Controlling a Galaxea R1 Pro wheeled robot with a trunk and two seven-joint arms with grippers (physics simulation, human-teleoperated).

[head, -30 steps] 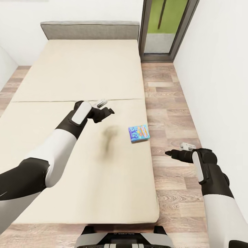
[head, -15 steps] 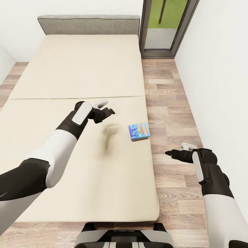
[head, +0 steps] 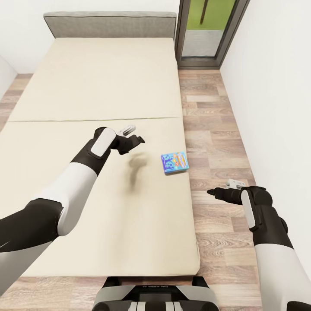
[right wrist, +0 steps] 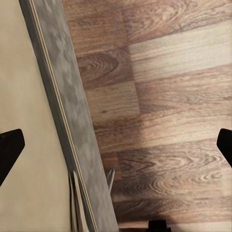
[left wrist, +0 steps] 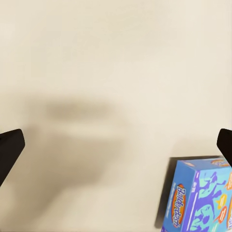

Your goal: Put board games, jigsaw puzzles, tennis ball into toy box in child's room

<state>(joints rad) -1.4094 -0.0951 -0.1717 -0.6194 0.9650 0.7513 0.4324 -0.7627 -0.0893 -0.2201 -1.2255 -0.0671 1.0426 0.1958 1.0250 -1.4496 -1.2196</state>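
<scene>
Bed point(head: 86, 86) on wood-plank floor point(head: 216, 129) — blue board game point(head: 174, 162) near its edge

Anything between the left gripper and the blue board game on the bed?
Nothing: in the head view only bare mattress and the arm's shadow separate the left gripper from the blue board game.

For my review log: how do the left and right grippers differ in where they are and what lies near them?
The left gripper hangs over the bed, with the blue board game lying near it; the right gripper hangs over the wood floor beside the bed's edge, farther from that game. Both are open and empty.
</scene>
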